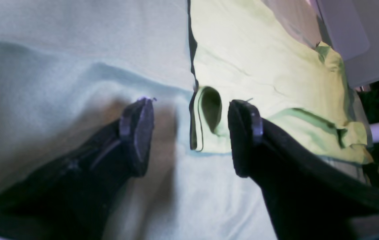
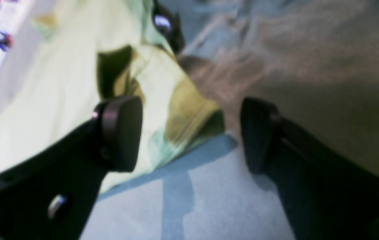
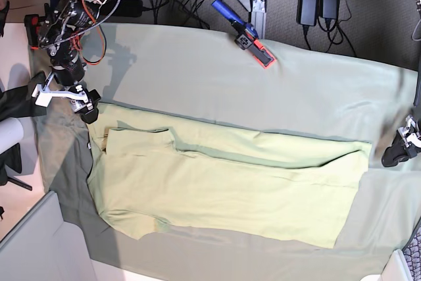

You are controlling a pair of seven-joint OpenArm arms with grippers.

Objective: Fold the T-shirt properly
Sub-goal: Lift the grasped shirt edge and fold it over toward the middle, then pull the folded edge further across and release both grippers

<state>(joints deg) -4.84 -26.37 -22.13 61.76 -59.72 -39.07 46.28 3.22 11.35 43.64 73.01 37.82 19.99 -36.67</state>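
The T-shirt [image 3: 223, 189] lies spread flat on the grey-green cloth [image 3: 217, 77] that covers the worktop, its upper edge folded over into a long band and one short sleeve turned in near the collar end. The right tool [image 2: 191, 133] hovers just off that collar-side corner with its two black fingers [image 2: 123, 133] spread wide and nothing between them; in its wrist view a crumpled, shadowed fold of the shirt sits just ahead of the gap, and bare cloth lies under it. The view is blurred, so finer detail there cannot be told. The left tool [image 1: 191, 136] stands at the opposite, hem end, its jaws partly open and empty. Directly ahead of its gap, a small loop of hem curls up at the shirt's corner, close to the fingers but not gripped. Well beyond both tools, an orange-and-blue hand tool [image 3: 247, 31] rests on the cloth.
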